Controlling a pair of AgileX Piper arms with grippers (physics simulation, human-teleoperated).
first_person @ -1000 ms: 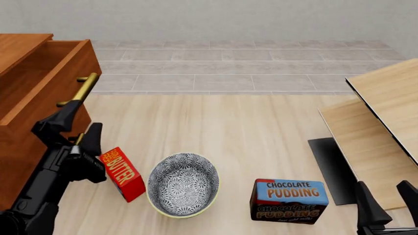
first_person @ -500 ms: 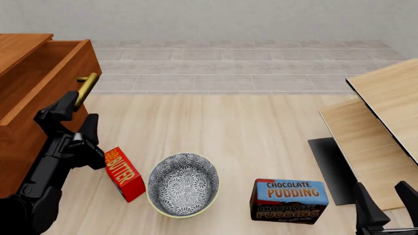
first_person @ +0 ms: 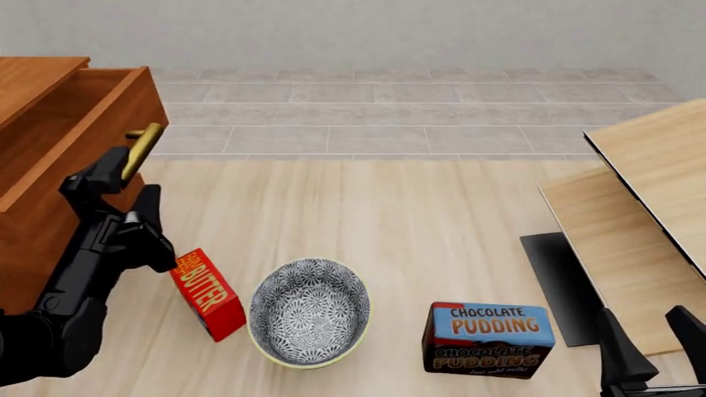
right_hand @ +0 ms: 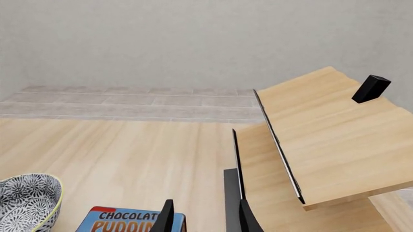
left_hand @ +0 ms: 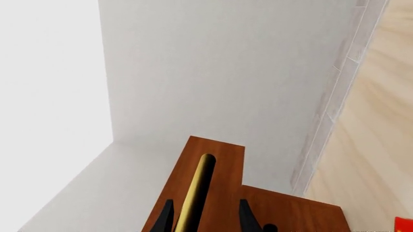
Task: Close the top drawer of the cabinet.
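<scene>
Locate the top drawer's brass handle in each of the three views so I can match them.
Front view: the brass handle sits at upper left on the open top drawer, just above the left gripper.
Left wrist view: the handle runs along the drawer front, between the fingers.
Right wrist view: not in it.
Shared landmark: the pale tiled strip along the far wall.

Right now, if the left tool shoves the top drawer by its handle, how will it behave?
The top drawer is rigid wood and likely slides straight in. Its brass handle looks smooth, so the left tool may slip. The cabinet looks bulky and unlikely to tip.
</scene>
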